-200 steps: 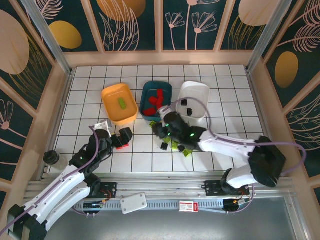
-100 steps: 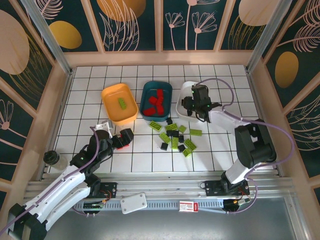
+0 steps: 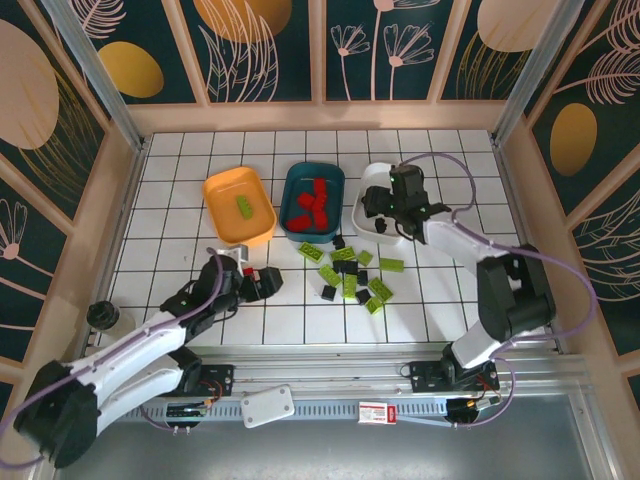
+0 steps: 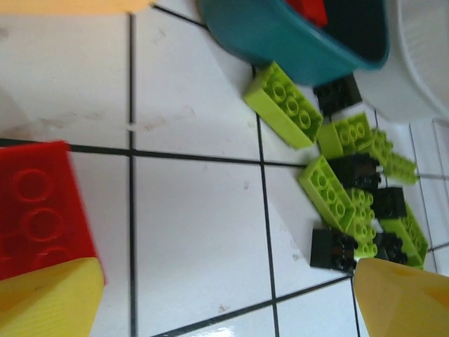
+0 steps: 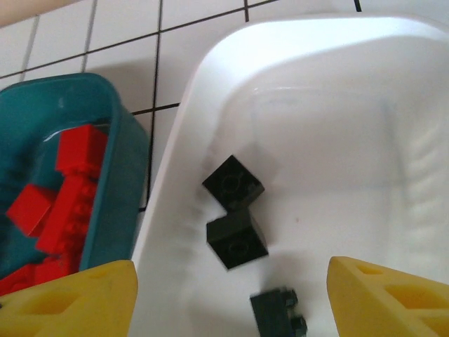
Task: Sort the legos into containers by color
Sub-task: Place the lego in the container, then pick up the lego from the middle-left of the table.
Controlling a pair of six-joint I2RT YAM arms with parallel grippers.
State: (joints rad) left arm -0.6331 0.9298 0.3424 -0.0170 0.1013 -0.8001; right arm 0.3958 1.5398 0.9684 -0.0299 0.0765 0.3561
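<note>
My left gripper [image 3: 264, 284] [image 4: 224, 295] hovers low over the tiles and is open wide. A red lego [image 3: 266, 275] [image 4: 42, 217] lies below its left finger, not clamped. To its right lies a heap of lime green legos [image 3: 350, 272] [image 4: 284, 105] and black legos [image 4: 333, 249]. The dark teal tray [image 3: 293, 180] [image 5: 126, 161] holds several red legos [image 5: 63, 196]. One green lego [image 3: 243, 207] lies in the orange-yellow tray [image 3: 225, 190]. My right gripper [image 3: 385, 208] [image 5: 231, 298] stands open above the white tray [image 3: 402, 178] [image 5: 210, 70], where three black legos [image 5: 237, 239] lie loose.
A small cup [image 3: 102, 316] stands at the left edge beside my left arm. Wooden walls and metal posts ring the tiled table [image 3: 180, 250]. Bare tiles stretch to the right of the heap and in front of the orange-yellow tray.
My right gripper swung from the heap up to the white tray and now hangs open there. My left gripper slid right toward the heap, and the red lego stayed where it lay.
</note>
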